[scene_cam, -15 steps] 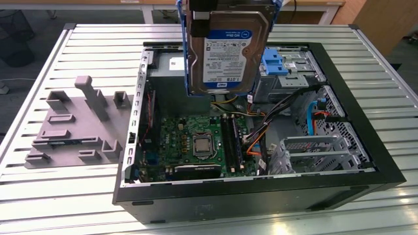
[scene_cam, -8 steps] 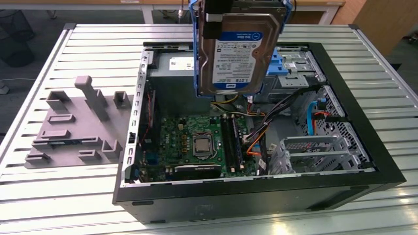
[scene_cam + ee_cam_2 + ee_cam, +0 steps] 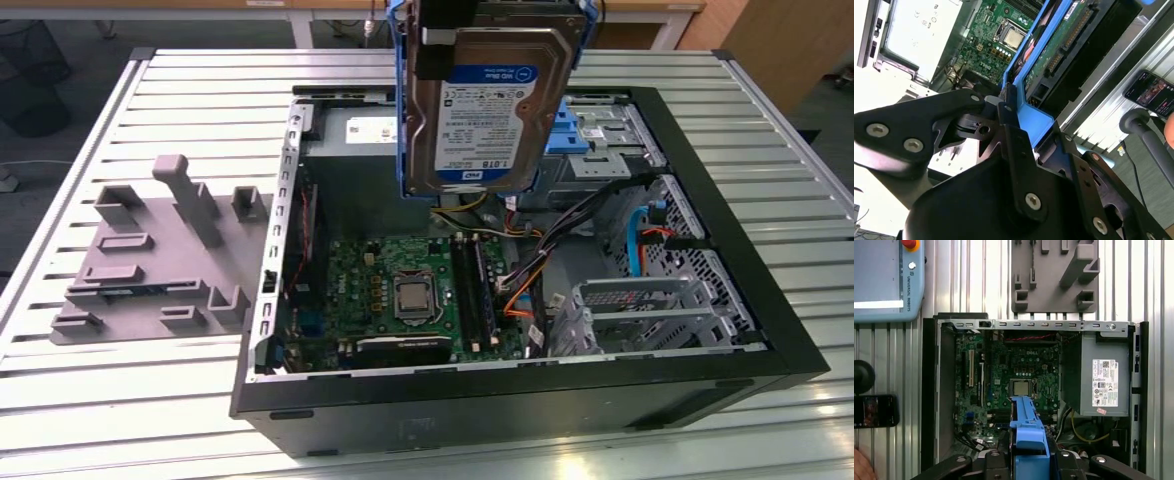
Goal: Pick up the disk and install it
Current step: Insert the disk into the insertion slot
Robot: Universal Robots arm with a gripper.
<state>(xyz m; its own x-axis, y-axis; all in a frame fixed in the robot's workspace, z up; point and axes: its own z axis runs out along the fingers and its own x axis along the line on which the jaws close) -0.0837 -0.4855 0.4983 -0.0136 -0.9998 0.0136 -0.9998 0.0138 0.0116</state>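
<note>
The disk [image 3: 487,110] hangs upright in the air over the far part of the open computer case [image 3: 534,385], its white-and-blue label facing the exterior view. A blue plastic carrier [image 3: 1026,422] frames it. In both wrist views my gripper [image 3: 1026,117] is shut on the carrier's end tab, with black fingers [image 3: 1006,107] pressed against the blue plastic. The disk's green circuit-board underside [image 3: 1064,45] shows in the second wrist view. Below it lies the motherboard [image 3: 1021,370]. The metal drive bay with a blue latch piece [image 3: 570,130] sits at the case's far corner, toward the exterior view's right.
A grey box with a white sticker [image 3: 1104,382] fills one end of the case. Cables [image 3: 527,275] and a metal cage [image 3: 641,310] lie inside. A grey moulded fixture [image 3: 160,250] sits on the slatted table beside the case. A pendant [image 3: 886,280], a phone [image 3: 874,411] and a person's hand [image 3: 859,465] are nearby.
</note>
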